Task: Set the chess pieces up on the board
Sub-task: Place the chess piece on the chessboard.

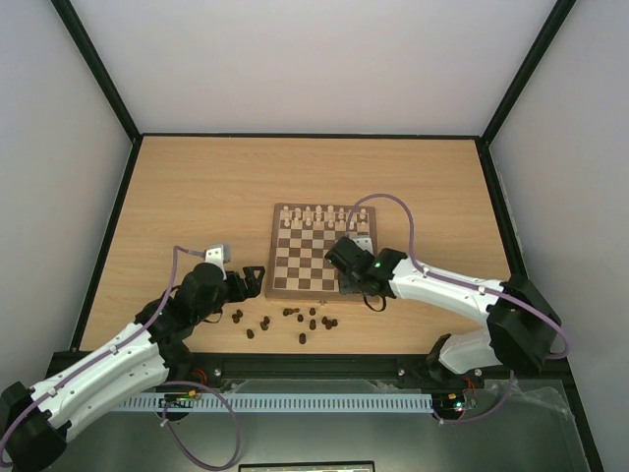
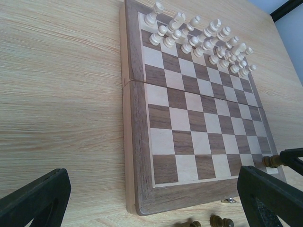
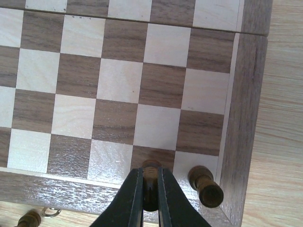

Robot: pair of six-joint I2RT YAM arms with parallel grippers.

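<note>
The board (image 1: pixel 295 254) lies mid-table, with cream pieces along its far rows. My right gripper (image 3: pixel 150 177) is shut on a dark brown chess piece (image 3: pixel 151 166), held over the near row's second square from the right. Another dark piece (image 3: pixel 207 187) stands on the near right corner square. Seen from above, the right gripper (image 1: pixel 356 283) is over that corner. Several dark pieces (image 1: pixel 303 339) lie scattered on the table in front of the board. My left gripper (image 1: pixel 254 278) hangs open by the near left corner, its fingers (image 2: pixel 35 198) wide apart and holding nothing.
The cream pieces (image 2: pixel 199 40) fill the board's two far rows. A small metal clasp (image 2: pixel 229 200) sits on the board's near edge. Two dark pieces (image 2: pixel 220 221) lie just past that edge. Walls (image 1: pixel 118 108) enclose the wooden table (image 1: pixel 197 197).
</note>
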